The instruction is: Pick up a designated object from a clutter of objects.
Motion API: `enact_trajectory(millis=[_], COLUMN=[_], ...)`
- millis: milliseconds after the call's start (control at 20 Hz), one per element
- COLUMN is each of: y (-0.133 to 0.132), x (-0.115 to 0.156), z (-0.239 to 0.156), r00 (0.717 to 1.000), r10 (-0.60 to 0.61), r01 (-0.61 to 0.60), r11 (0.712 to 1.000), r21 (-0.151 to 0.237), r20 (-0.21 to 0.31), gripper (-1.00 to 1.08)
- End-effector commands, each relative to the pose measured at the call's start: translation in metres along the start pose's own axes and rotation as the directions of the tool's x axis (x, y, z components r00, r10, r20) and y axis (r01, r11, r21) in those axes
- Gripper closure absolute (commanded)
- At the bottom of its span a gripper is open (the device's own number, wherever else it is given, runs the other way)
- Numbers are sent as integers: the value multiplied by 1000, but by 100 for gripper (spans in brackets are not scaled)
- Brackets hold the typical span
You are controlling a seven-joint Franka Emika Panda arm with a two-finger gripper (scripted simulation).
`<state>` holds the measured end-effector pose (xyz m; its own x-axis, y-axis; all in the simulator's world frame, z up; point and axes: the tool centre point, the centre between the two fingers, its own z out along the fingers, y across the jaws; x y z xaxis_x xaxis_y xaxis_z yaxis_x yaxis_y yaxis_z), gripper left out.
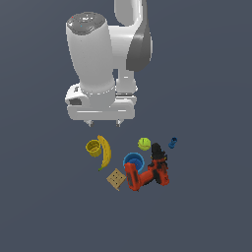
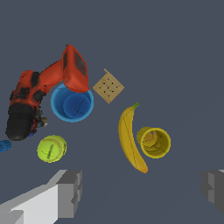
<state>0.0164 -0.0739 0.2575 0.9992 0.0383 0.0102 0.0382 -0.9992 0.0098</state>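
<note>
The small mustard-yellow cup (image 1: 93,147) stands upright and hollow at the exterior view's left end of the clutter, right beside the yellow banana (image 1: 105,152). In the wrist view the cup (image 2: 154,142) stands just clear of the banana (image 2: 130,138). My gripper (image 1: 103,123) hangs above the clutter, high over the cup and banana, with its fingers wide apart and empty. In the wrist view its fingers (image 2: 70,192) frame the floor near the cup. The blue cup (image 1: 133,161), tennis ball (image 1: 143,143), red-and-black drill (image 1: 147,173), tan cracker (image 1: 115,179) and tiny blue piece (image 1: 172,142) lie to the exterior view's right.
The drill's base (image 2: 74,70) overlaps the blue cup's rim (image 2: 71,104) in the wrist view. The tennis ball (image 2: 51,148) sits near the drill's black chuck (image 2: 19,122). The cracker (image 2: 108,87) lies beyond the banana's tip. The dark grey floor (image 1: 206,206) surrounds the group.
</note>
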Motion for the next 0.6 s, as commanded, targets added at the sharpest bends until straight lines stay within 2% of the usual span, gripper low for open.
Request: enact_trajectory(millis=[0, 300, 550], y=[13, 45, 65], x=[1, -5, -14], z=[26, 93, 131], r00=[1000, 998, 996], r10=[-19, -67, -93], r01=[19, 67, 93], r11=[1000, 998, 996], r21=[6, 13, 13], r20=[2, 4, 6], gripper=[-92, -92, -92])
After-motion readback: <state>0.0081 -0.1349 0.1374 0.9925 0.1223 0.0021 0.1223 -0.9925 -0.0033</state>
